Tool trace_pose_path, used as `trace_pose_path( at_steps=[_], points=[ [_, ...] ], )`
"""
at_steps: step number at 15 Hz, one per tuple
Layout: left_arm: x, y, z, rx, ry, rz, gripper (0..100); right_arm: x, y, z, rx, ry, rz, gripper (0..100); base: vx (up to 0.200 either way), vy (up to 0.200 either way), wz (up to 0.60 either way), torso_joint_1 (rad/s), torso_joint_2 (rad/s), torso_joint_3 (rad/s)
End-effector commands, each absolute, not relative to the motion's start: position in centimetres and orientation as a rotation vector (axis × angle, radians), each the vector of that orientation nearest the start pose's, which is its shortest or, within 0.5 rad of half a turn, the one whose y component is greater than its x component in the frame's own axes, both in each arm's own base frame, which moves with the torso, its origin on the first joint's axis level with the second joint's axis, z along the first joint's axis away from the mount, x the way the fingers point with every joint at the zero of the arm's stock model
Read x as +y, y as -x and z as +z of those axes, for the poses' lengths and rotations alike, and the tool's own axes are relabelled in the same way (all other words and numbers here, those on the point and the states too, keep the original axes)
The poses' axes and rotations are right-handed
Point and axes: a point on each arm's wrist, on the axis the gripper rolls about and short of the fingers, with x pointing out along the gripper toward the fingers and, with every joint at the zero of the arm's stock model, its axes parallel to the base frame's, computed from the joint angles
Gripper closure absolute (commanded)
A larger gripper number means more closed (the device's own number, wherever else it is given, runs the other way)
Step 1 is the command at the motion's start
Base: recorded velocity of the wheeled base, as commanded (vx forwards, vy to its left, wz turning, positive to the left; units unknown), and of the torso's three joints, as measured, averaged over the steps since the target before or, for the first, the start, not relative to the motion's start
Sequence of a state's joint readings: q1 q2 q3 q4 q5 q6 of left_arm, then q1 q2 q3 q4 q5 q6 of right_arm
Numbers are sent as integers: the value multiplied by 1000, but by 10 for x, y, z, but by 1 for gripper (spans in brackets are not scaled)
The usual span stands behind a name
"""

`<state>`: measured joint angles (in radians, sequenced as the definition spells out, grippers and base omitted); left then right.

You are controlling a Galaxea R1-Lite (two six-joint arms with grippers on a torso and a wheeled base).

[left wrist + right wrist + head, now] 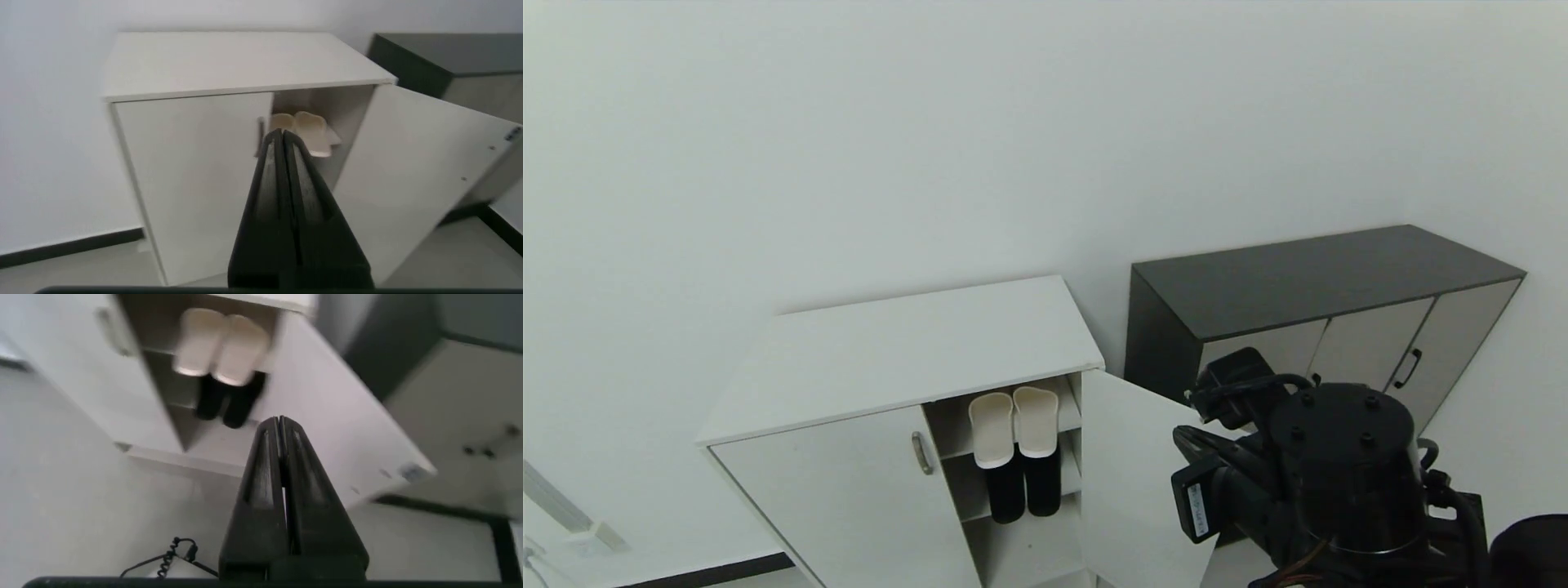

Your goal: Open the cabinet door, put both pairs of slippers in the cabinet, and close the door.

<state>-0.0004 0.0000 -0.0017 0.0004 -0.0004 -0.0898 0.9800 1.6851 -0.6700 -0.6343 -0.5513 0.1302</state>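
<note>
- Already white slippers (1005, 433) and black slippers (1009, 494) stand inside the cabinet (907, 351), lower centre
- door (1135, 474) swung open
- left gripper (282, 137) and right gripper (280, 425) both pinched closed, empty

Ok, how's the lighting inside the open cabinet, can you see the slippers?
Head view: the cabinet interior is shaded, but white slippers and black slippers read clearly. Right wrist view: the black pair blends partly into shadow. Left wrist view: the left claw hides most of them.
</note>
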Motion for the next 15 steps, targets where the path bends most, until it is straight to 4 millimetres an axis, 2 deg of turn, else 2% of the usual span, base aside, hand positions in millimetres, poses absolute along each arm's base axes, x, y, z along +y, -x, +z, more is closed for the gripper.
trace_pose_path(
  at_steps=[1,8,15],
  points=[
    [0,23,76,0,91,0,100,228,-167,152,304,139,406,100,0,0,0,0,0,0],
    [0,23,76,-2,91,0,100,229,-168,150,310,144,405,100,0,0,0,0,0,0],
    [0,23,76,-2,91,0,100,230,-170,150,301,135,403,100,-200,0,0,-2,2,1]
  ],
)
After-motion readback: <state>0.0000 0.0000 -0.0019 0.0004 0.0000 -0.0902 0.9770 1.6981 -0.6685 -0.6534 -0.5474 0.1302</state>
